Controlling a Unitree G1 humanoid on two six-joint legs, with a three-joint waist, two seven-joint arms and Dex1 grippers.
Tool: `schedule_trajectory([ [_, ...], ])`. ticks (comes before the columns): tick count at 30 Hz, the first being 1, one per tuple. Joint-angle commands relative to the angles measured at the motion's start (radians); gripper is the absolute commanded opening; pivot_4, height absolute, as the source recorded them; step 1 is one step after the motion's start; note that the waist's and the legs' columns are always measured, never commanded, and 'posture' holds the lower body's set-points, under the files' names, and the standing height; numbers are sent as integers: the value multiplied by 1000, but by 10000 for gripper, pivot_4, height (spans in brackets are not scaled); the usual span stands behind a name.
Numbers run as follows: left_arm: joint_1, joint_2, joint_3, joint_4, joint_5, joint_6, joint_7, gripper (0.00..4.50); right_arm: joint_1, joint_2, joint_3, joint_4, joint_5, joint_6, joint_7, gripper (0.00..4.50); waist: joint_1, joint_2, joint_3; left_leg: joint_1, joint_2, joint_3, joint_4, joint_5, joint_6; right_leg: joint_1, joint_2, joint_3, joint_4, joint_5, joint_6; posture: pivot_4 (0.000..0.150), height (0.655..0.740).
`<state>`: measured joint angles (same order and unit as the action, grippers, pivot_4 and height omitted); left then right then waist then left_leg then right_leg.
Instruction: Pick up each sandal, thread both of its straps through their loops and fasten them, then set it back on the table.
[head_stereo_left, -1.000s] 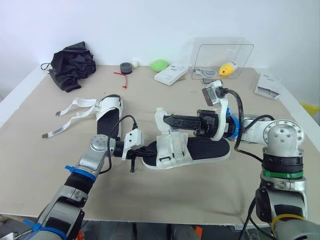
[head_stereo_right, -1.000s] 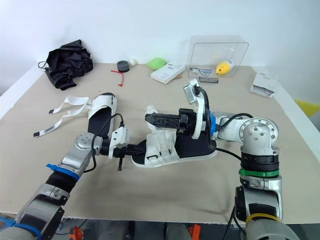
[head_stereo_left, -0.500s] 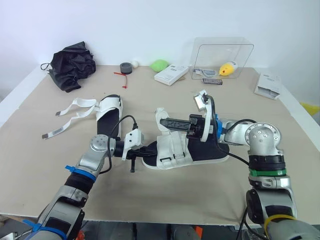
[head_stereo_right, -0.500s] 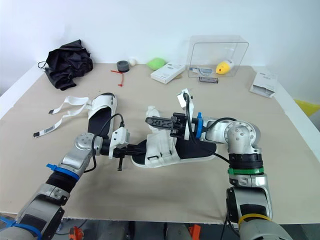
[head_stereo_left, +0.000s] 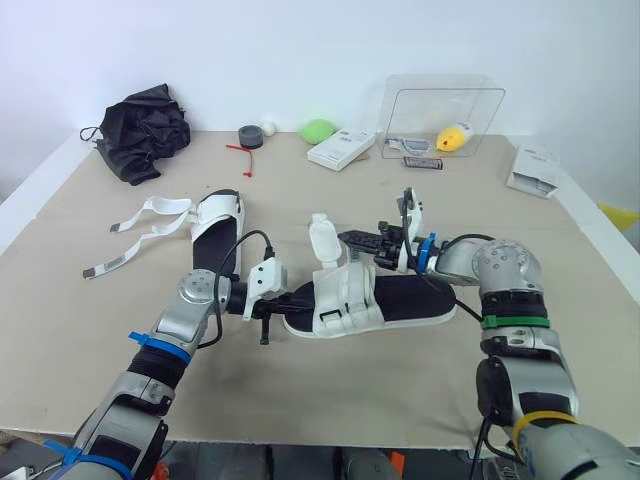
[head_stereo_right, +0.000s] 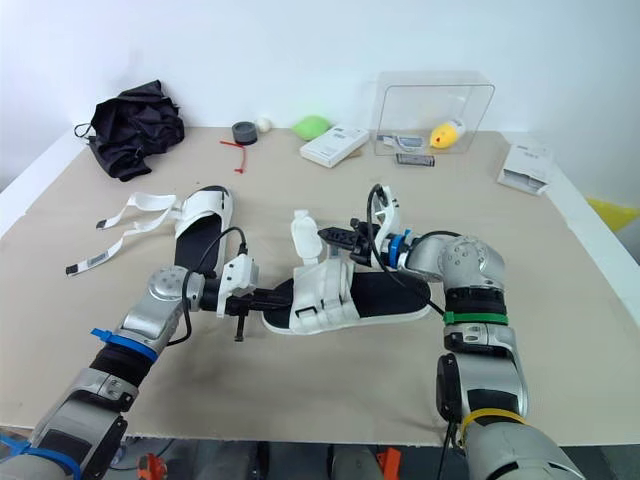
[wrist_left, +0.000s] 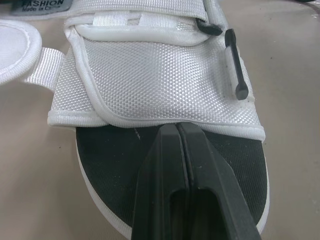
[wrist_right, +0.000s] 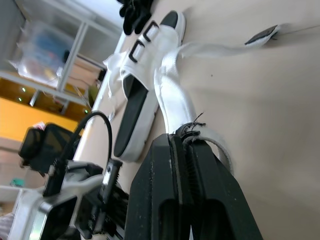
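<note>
White strap (head_stereo_left: 322, 238): is held upright over the instep of the middle sandal (head_stereo_left: 415, 298), dark-tipped end up, pinched at the tips of the right claw (head_stereo_left: 343, 237).
Middle sandal: is laid flat at the centre of the worktop (head_stereo_left: 350, 390), black footbed up and toe towards the robot's left; its front band (wrist_left: 155, 85) is laid across the footbed.
Right claw: is clamped tight on the strap and is reached in from the heel side, above the footbed.
Left claw (wrist_left: 178, 129): fingers are pressed together with no gap between them and are laid low over the toe, tips against the front edge of the front band.
Second sandal (head_stereo_left: 220, 225): is laid flat just behind the left claw, untouched; its two loose straps (head_stereo_left: 140, 225) are spread on the worktop to its left.
Back edge: a black cloth (head_stereo_left: 145, 130), a tape roll (head_stereo_left: 250, 135), a green lump (head_stereo_left: 319, 130), a white box (head_stereo_left: 342, 149) and a clear box (head_stereo_left: 480, 110) with a yellow thing (head_stereo_left: 455, 137) inside are lined up, well apart from both sandals.
Right edge: an open white box (head_stereo_left: 530, 170) is set down.
</note>
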<state>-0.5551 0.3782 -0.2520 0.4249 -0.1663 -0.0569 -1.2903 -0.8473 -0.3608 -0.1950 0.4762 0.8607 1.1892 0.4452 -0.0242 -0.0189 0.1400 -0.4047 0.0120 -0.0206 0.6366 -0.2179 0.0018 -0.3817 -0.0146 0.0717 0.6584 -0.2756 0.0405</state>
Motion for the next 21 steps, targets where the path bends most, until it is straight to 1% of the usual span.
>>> schedule_trajectory([
  [1,58,22,-71,69,71,51,-14,0,18,-20,31,-37,-79,-5,-25,10576,0,0,0,0,0,0,0,0,0,0,0,0,0,0,0,1500,7400],
  [2,57,23,-70,69,71,51,-14,0,31,-31,59,-64,-96,23,-22,15617,0,0,0,0,0,0,0,0,0,0,0,0,0,0,0,1500,7400],
  [4,59,24,-69,67,71,52,-15,0,37,-32,51,-85,-91,69,-21,25156,0,1,0,0,0,0,-1,0,0,0,0,0,0,0,-1,1500,7400],
  [6,59,25,-68,67,72,51,-16,0,33,-42,58,-104,-107,75,-13,34305,0,1,-1,0,0,0,-2,0,0,0,0,0,0,-1,-1,1500,7400],
  [8,58,25,-67,69,72,51,-17,0,11,-38,34,-84,-124,76,-32,44671,0,1,-1,0,0,-1,-2,0,1,0,0,0,0,-1,-2,1500,7400],
  [12,52,17,-70,77,73,48,-16,0,-123,-83,-61,53,-132,-25,15,44671,-1,4,2,0,-1,0,-1,0,0,0,0,0,0,0,-1,1500,7400],
  [14,49,14,-72,82,74,46,-15,0,-189,-111,-71,115,-140,-53,64,44671,-1,7,3,-1,-1,1,-1,0,1,-1,-1,1,0,0,0,1500,7400],
  [16,46,11,-73,86,74,45,-16,0,-243,-130,-49,159,-161,-68,115,44671,-1,7,3,0,-1,2,-1,0,1,-1,0,1,-1,0,0,1500,7400],
  [21,41,9,-72,91,76,42,-19,0,-332,-135,56,182,-222,-76,260,44671,-1,7,3,-1,-1,1,-2,0,1,-1,0,0,-1,0,-1,1500,7400],
])
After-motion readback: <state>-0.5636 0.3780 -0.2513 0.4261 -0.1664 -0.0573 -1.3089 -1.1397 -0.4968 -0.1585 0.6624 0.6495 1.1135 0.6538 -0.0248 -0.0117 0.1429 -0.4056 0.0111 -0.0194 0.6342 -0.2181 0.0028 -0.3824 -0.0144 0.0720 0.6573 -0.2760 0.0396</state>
